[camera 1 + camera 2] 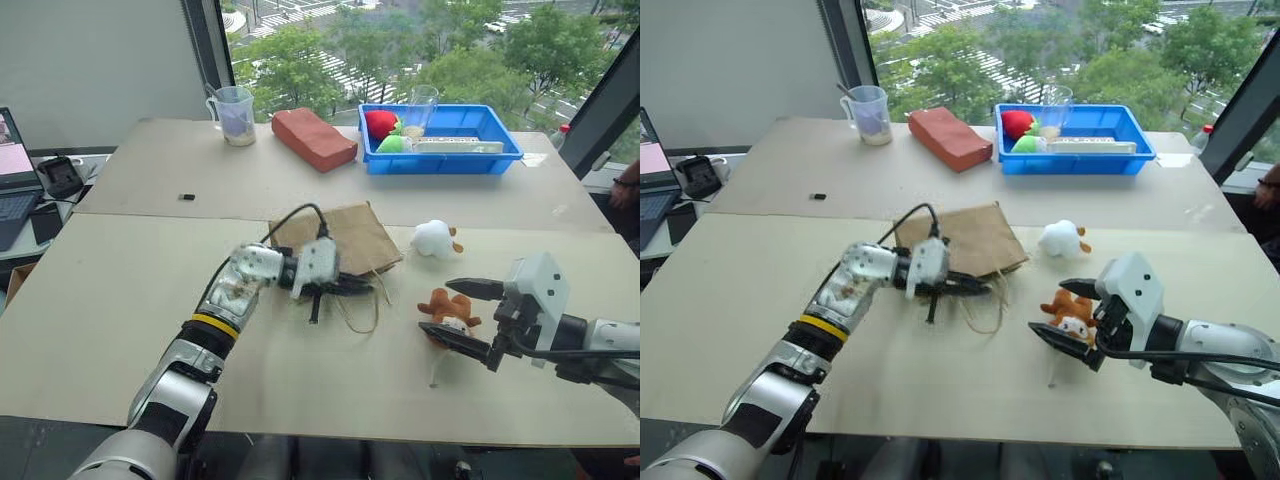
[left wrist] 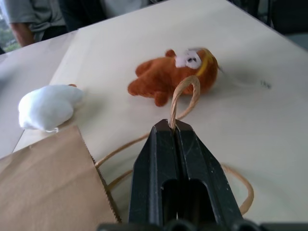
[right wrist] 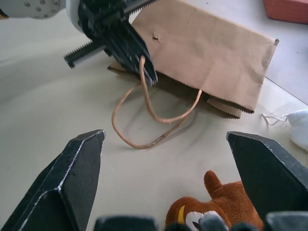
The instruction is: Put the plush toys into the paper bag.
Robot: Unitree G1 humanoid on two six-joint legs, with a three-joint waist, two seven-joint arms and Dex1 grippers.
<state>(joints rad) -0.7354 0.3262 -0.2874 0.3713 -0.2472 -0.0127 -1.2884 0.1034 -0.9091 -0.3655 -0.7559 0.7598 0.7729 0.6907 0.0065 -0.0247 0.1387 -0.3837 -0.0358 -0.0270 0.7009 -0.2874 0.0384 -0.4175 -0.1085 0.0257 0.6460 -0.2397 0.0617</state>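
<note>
Right gripper (image 1: 458,312): jaws spread wide, empty. The brown-orange plush toy (image 1: 449,307) lies on the table (image 1: 120,310) below the two open fingers, untouched as far as I can tell; in the right wrist view its head shows low down between the jaws.

Left gripper (image 1: 352,287): fully closed, pinching one cord handle (image 2: 182,98) of the paper bag (image 1: 340,236). The loop rises from between the shut fingertips; the other handle (image 3: 139,125) lies slack on the table below them. The bag lies flat just behind this gripper, its mouth edge facing the fingertips and apparently not opened.

White plush toy (image 1: 435,239): beyond the right gripper, just beside the bag's far corner, on the table.

Judgement, step in hand: opening the bag by its handle so a toy can go in.
- Lift the pinched handle upward and slightly away from the bag body; a pull along the table would likely only drag the flat bag.
- One handle raises one wall; the mouth should gape only if the lower wall stays down.
- Cord is thin: risk of slipping out of the jaws.
- Use the right gripper to help open the bag.
</note>
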